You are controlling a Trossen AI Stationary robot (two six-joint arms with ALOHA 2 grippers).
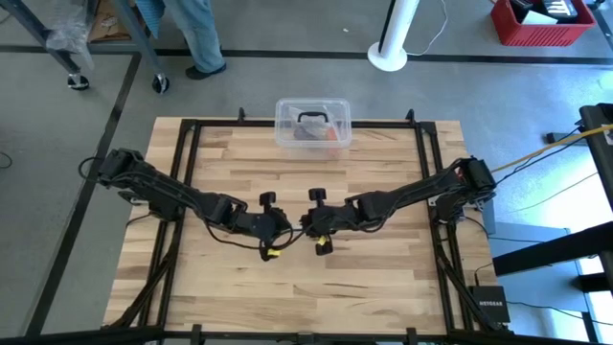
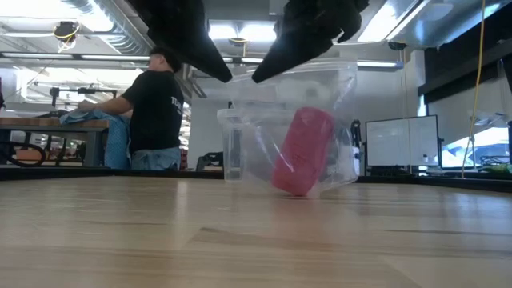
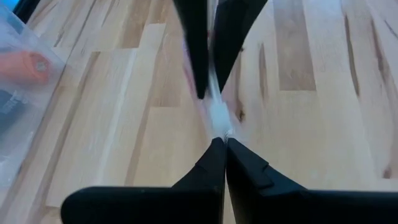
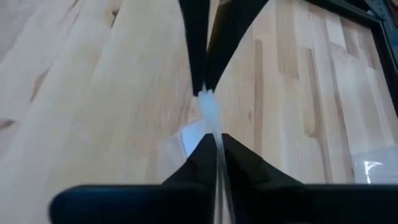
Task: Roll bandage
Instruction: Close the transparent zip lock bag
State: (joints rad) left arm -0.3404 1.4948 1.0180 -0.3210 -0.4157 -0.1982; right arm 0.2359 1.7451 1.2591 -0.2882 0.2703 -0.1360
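Left arm: reaches inward to table centre; left gripper (image 1: 285,228) pinched tight on the clear bag (image 2: 320,112).
Right arm: mirrors it; right gripper (image 1: 308,228) clamped on the same bag's edge, tip to tip.
Bandage (image 2: 302,152): pink roll inside the hanging bag.
Behind: clear plastic box (image 1: 313,124); person (image 2: 152,108) beyond the table (image 1: 383,278).
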